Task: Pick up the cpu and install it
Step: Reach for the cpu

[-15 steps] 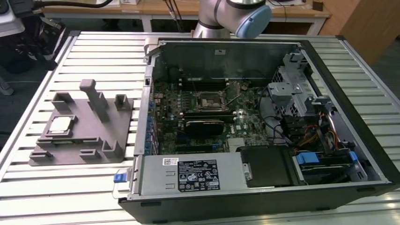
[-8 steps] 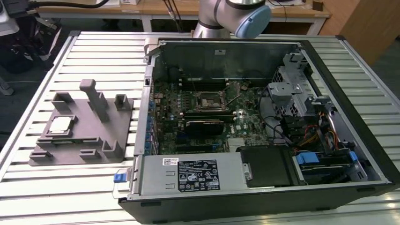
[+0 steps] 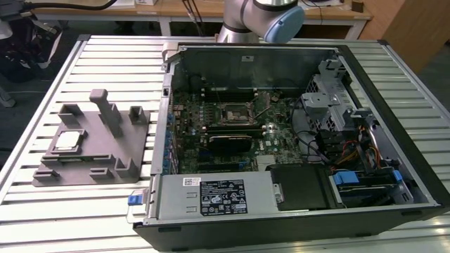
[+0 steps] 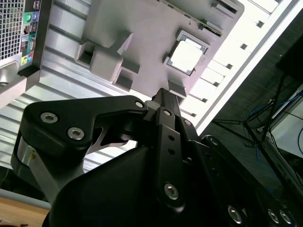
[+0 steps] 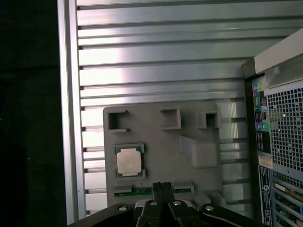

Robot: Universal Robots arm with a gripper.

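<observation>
Slatted aluminium table (image 3: 105, 58): small silver-topped square cpu (image 3: 68, 139) sits flat in a recess of the grey plastic tray (image 3: 95, 152), likely to locate it for pickup. Black gripper (image 5: 162, 187) hangs above the tray, fingers together, empty.

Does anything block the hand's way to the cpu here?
Nothing visible does. The cpu lies uncovered in its seat on the grey tray; the hand hovers near it, and the tray's posts stand aside.
</observation>
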